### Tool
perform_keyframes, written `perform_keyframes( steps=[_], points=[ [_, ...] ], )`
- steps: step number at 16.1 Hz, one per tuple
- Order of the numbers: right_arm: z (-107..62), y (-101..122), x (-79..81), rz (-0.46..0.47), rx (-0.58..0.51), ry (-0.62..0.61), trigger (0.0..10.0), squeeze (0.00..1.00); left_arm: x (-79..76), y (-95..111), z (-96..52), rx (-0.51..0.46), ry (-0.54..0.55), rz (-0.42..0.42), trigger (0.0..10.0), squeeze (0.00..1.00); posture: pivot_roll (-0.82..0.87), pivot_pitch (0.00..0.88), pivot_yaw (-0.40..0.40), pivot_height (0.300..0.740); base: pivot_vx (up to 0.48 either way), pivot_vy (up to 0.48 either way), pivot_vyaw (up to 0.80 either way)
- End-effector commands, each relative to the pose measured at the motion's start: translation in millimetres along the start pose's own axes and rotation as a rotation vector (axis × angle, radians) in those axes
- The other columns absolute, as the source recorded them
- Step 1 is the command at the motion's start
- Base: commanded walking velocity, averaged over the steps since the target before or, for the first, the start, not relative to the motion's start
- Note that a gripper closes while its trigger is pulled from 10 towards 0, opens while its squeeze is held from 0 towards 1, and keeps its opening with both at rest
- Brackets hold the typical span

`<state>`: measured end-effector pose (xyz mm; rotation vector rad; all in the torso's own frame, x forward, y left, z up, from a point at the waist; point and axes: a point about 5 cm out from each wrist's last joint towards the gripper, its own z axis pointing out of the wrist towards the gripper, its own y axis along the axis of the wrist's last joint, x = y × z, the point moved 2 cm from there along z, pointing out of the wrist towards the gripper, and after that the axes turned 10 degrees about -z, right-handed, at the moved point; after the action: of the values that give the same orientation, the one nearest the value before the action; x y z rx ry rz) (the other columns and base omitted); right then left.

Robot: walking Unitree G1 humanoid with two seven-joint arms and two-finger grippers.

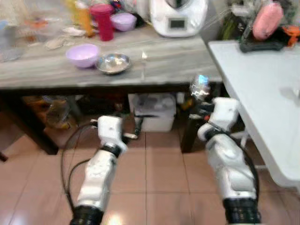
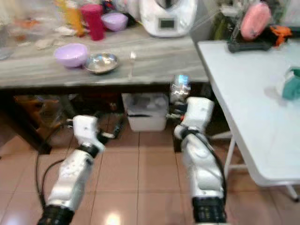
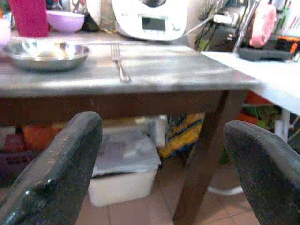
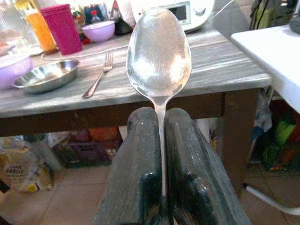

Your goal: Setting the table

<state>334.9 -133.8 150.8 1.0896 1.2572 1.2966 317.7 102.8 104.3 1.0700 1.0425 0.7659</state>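
Our right gripper [image 4: 157, 140] pinches a spoon [image 4: 158, 51] by its thin neck, the two black fingers pressed together on it, so the bowl stands upright beyond the tips. In the left eye view the spoon glints at centre right, just in front of the table [image 1: 168, 61] edge and not yet over it. We judge the neck grip leaves the bowl free to be laid down flat beside the fork [image 4: 98, 75].

Our left gripper [image 3: 161, 154] has its fingers spread wide with nothing between them, held left of centre in the left eye view, in front of the table and a little higher than the tabletop.

The table is grey, streaked wood grain on dark legs. On it, at upper left, a shallow steel dish [image 1: 113, 63] touches or nearly touches a lilac bowl [image 1: 82, 55], smooth and matte like plastic. The fork lies just right of the dish, tines pointing away from us. Behind stand a red cup [image 1: 103, 21] and a white appliance [image 1: 178, 16]. A white table [image 1: 262, 93] runs down the right side.
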Motion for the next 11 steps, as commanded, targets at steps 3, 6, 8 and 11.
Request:
perform_keyframes(
  steps=[3, 6, 8, 11],
  points=[
    [-2.1, 3.7, -12.2, -0.004, -0.016, -0.044, 10.0, 0.0, -12.1, 1.6, 5.5, -0.005, -0.044, -0.005, 10.0, 0.0, -0.25, 0.091, 0.038, 0.74, 0.48, 0.0, 0.72],
    [-1.6, 5.1, -13.1, -0.003, -0.019, -0.048, 10.0, 0.0, -13.1, 0.7, 5.1, 0.001, -0.054, -0.004, 10.0, 0.0, -0.25, 0.094, 0.038, 0.74, 0.48, 0.0, 0.16],
    [-1.1, 3.6, -13.1, 0.025, -0.009, -0.057, 10.0, 0.0, -13.9, 1.1, 5.0, -0.001, -0.056, -0.004, 10.0, 0.0, -0.25, 0.097, 0.039, 0.74, 0.48, 0.0, 0.0],
    [-0.4, 2.9, -13.2, 0.028, -0.006, -0.056, 10.0, 0.0, -15.6, 0.4, 5.2, 0.001, -0.063, -0.004, 10.0, 0.0, -0.25, 0.094, 0.04, 0.74, 0.48, 0.0, 0.0]
  ],
)
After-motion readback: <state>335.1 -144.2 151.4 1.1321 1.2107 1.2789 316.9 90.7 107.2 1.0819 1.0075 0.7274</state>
